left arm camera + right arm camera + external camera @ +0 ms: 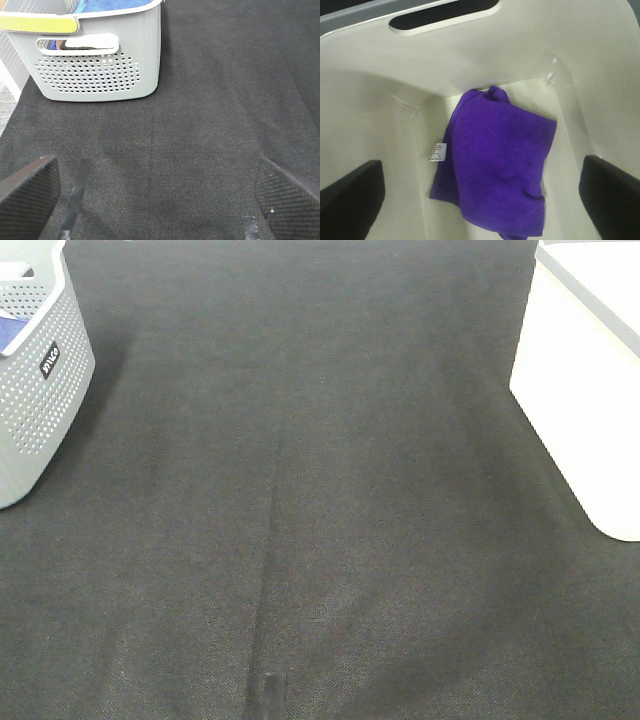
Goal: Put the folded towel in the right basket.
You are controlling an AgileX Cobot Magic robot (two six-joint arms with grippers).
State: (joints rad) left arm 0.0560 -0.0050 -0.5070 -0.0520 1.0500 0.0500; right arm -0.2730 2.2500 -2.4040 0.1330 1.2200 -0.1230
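right wrist view. my right claw (480, 200) is released: its two dark fingers (350, 200) stand wide apart at the edges of the view and grip nothing. the claw hangs over the inside of the white basket (370, 125). the folded towel (500, 165), purple and somewhat rumpled, lies on the floor of this basket, clear of both fingers. one end of the towel reaches the foot of the wall that carries the handle slot (445, 12). a small white care tag (438, 151) sticks out from one edge of the towel.

left wrist view. my left claw (160, 200) is likewise released: its textured pads (27, 190) sit far apart with only the dark tabletop (200, 125) between them. ahead of the claw stands the grey basket (100, 75), its wall pierced with rows of small holes and cut by a handle opening. a blue cloth (110, 5) shows above its rim, and a yellow strip (35, 22) lies along the rim on one side. what the yellow strip is, i cannot tell. the claw is well apart from this basket.

exterior high view. the grey basket stands at the left edge of the tabletop and bears a small black label (50, 362) on its side. the white basket stands at the right edge, well apart from the grey one. its inside is hidden from this camera, so the towel shows only in the right wrist view.
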